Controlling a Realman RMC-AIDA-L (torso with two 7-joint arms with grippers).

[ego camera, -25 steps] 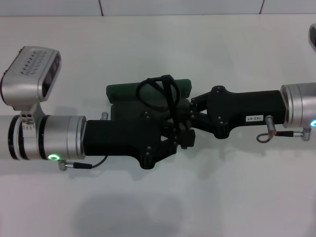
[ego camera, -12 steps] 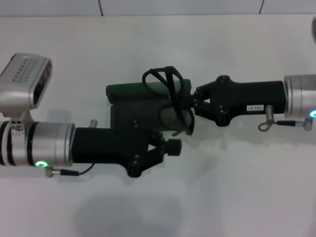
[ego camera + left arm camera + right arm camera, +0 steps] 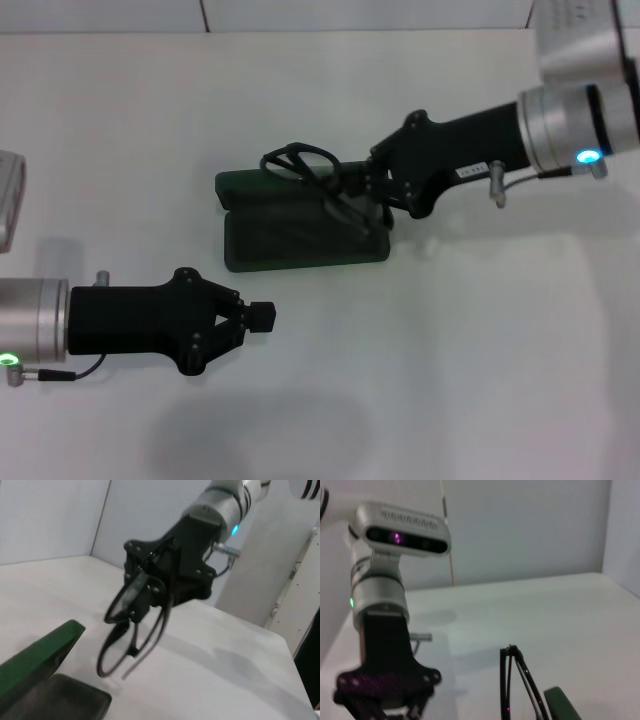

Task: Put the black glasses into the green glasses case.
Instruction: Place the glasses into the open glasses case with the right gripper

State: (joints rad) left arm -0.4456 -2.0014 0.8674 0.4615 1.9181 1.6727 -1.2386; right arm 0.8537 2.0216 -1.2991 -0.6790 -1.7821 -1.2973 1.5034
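White table (image 3: 420, 380) — pale walls (image 3: 520, 530)

White table (image 3: 450, 380); open green glasses case (image 3: 300, 238) lies on it, lid flat behind base.

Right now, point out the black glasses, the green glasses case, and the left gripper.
black glasses (image 3: 300, 163), head view, on the lens frame.
green glasses case (image 3: 300, 242), head view, on the open tray's lining.
left gripper (image 3: 262, 317), head view, at its fingertips.

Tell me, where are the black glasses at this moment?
In the head view, the black glasses hang from the right gripper, just above the open green glasses case, near its lid.
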